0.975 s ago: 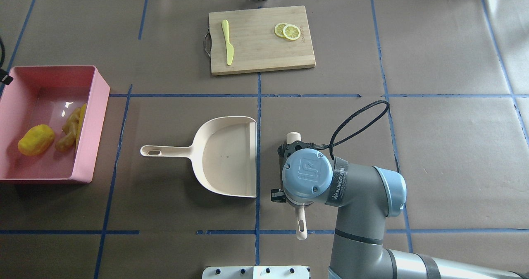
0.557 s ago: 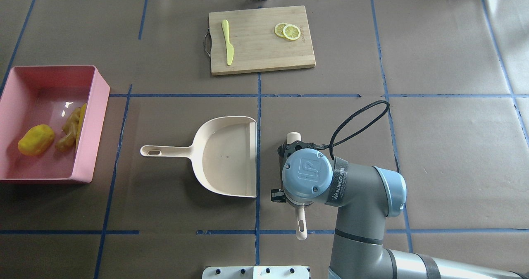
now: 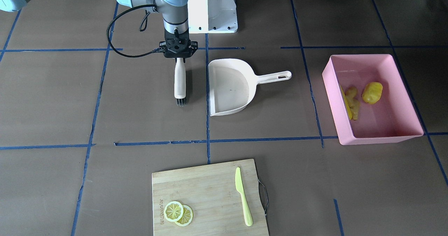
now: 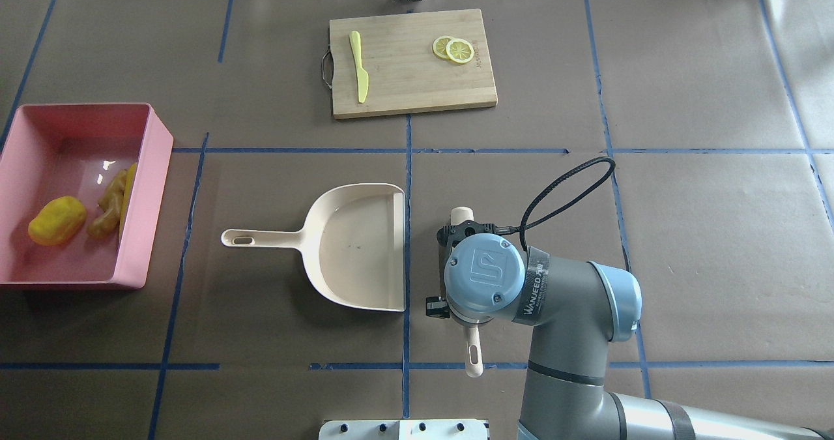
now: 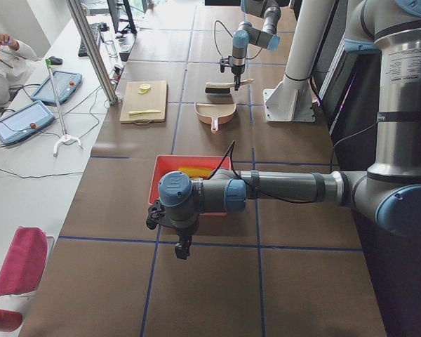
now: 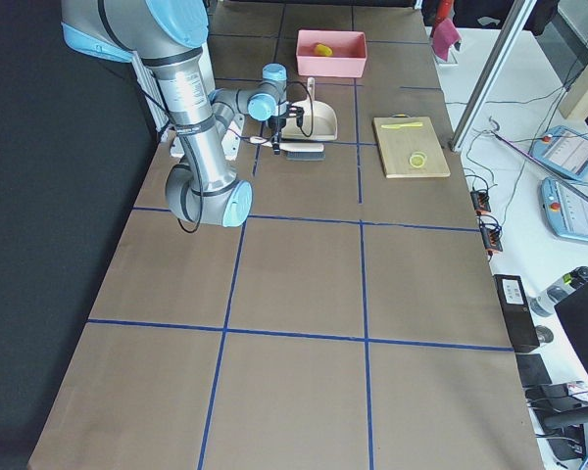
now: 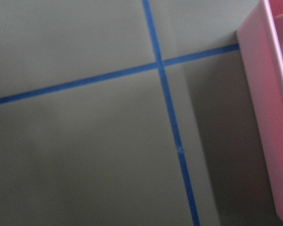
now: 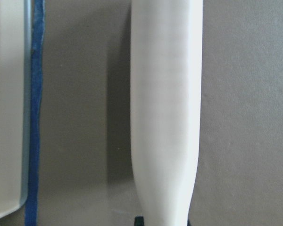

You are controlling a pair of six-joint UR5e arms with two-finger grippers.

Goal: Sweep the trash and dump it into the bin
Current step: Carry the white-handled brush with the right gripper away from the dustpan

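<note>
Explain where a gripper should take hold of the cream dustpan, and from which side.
Grip the dustpan by its handle, coming straight down from above with fingers across its width. The handle is slim and straight, lies flat, and sticks out toward the bin, clear of the wide pan.

Three trash toys point(image 3: 372, 92), two lemon slices point(image 3: 174, 211)

The overhead camera looks forward and down from behind the robot. The front-facing one looks steeply back, so both share the dustpan point(image 4: 358, 257) and cutting board point(image 4: 410, 81), mirrored. Side cameras look along the table point(image 6: 294, 294) from its ends. Wrist cameras sit close: left beside the pink bin point(image 7: 271, 117), right over the brush head.
</note>
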